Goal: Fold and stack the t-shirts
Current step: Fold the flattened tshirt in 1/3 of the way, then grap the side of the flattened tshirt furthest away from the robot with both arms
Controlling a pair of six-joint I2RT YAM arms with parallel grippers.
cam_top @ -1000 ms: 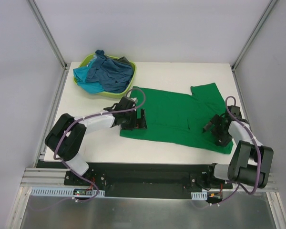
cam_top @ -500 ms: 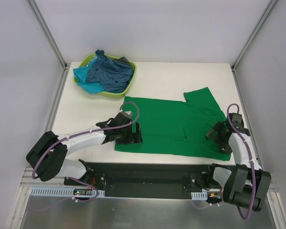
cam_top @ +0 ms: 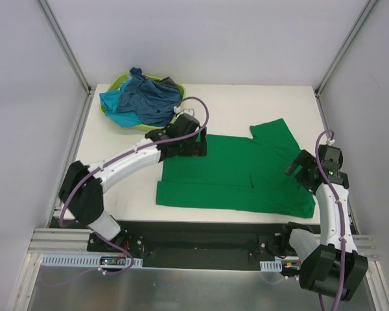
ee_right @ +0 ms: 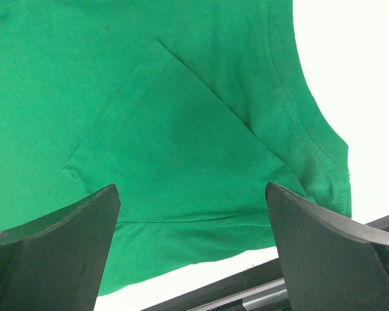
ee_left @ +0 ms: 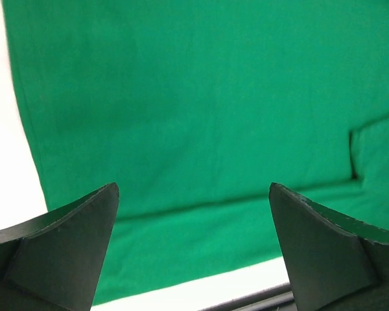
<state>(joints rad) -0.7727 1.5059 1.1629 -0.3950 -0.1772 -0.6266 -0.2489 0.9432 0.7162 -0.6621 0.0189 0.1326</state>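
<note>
Green t-shirt (cam_top: 227,172): lies spread flat on the white table (cam_top: 246,100), in its near-right half, with the near edge close to the table's near rim.
Long axis: runs left to right; the straight hem end is at the left, and one sleeve sticks out toward the far right.
Folds showing: the right wrist view shows a flap turned in with a diagonal crease, and the left wrist view shows a stepped double layer toward the right.
Left gripper (cam_top: 200,145): jaws spread wide with nothing between them; it hangs over the far-left corner of the shirt, and only cloth shows between the fingers in its wrist view.
Right gripper (cam_top: 295,170): jaws also wide apart and empty; it hangs over the right end, above the folded flap and the stitched edge.
Deciding relation: the shirt stretches between the two claws, one over each end of the long axis, so the left arm is nearer the hem end and the right arm nearer the sleeve end.
Contact: neither claw touches the cloth.
Other shirts (cam_top: 142,100): blue, turquoise and dark grey, heaped in the lime basket (cam_top: 114,85) at the far left, just beyond the left claw.
Likely step: the left claw swings over to the basket while the right stays above its own end of the shirt.
</note>
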